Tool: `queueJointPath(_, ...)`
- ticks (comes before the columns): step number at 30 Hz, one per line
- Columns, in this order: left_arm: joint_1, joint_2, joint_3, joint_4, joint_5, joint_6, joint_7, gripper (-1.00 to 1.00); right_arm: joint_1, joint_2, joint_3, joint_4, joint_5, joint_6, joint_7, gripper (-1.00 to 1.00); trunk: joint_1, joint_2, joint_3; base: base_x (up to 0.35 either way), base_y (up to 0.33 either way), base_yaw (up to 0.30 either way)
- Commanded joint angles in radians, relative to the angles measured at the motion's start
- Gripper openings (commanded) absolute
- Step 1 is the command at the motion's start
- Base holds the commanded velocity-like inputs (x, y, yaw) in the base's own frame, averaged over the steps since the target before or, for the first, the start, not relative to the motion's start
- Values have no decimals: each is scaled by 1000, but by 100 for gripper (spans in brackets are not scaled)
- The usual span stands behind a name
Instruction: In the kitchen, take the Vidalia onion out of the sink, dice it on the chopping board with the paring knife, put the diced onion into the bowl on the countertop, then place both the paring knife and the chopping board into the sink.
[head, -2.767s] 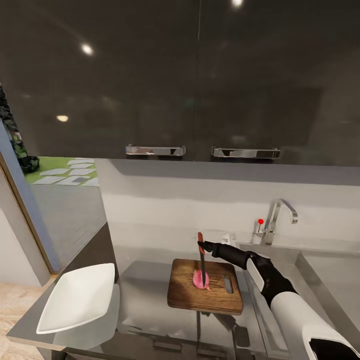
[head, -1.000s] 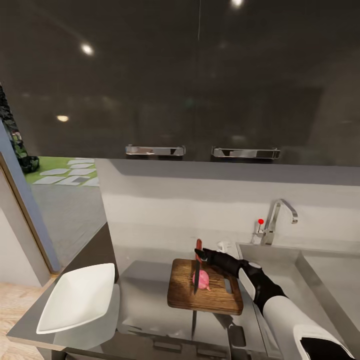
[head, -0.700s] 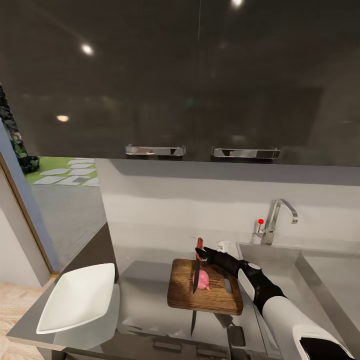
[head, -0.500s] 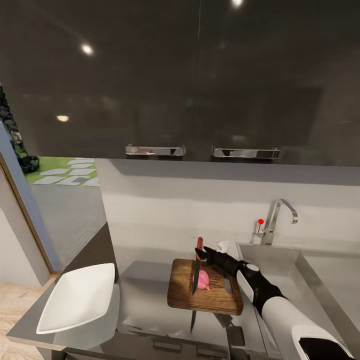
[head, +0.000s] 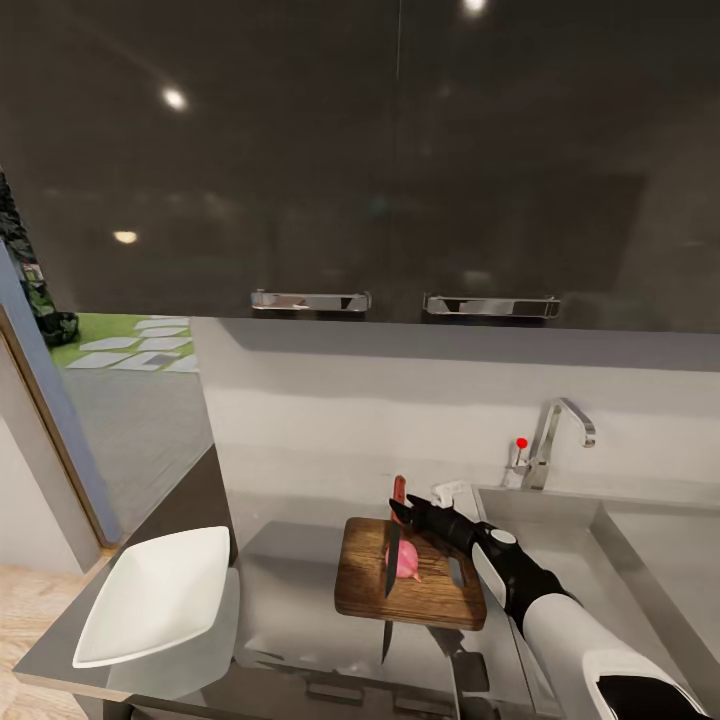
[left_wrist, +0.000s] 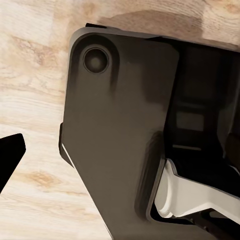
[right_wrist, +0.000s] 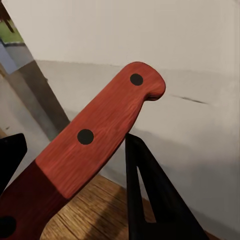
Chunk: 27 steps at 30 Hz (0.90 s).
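The dark brown chopping board (head: 430, 598) lies on the grey countertop (head: 290, 585), left of the sink (head: 650, 560). On the board rests the whole pinkish Vidalia onion (head: 408, 562). My right gripper (head: 402, 510) is shut on the paring knife's red handle (head: 399, 488) (right_wrist: 95, 132). The dark blade (head: 391, 566) hangs point down against the onion's left side. In the right wrist view black fingers (right_wrist: 147, 200) flank the handle above the board (right_wrist: 95, 222). The white bowl (head: 155, 595) sits at the counter's left end. A black fingertip (left_wrist: 7, 160) of my left gripper shows over wood flooring.
The chrome tap (head: 556, 430) with a red dot stands behind the sink. Dark wall cabinets (head: 400, 160) with steel handles hang overhead. A white wall runs behind the counter. At the left the counter ends beside a doorway. My dark base (left_wrist: 120, 130) is below the left wrist.
Since 2.8 s ago the knife has come down and shifted left, from above the onion's middle to its left side. In the last second it has hardly moved.
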Motion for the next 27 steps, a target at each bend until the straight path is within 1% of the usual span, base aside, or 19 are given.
queueJointPath(1, -1, 0, -5, 5, 10, -7, -5, 100, -1, 0, -4, 2, -6, -1, 7, -100, 0, -1, 0, 0, 0, 0)
queueJointPath(27, -1, 5, -5, 5, 10, -7, -5, 100, -1, -5, -4, 1, -2, -11, 7, -100, 0, -1, 0, 0, 0, 0)
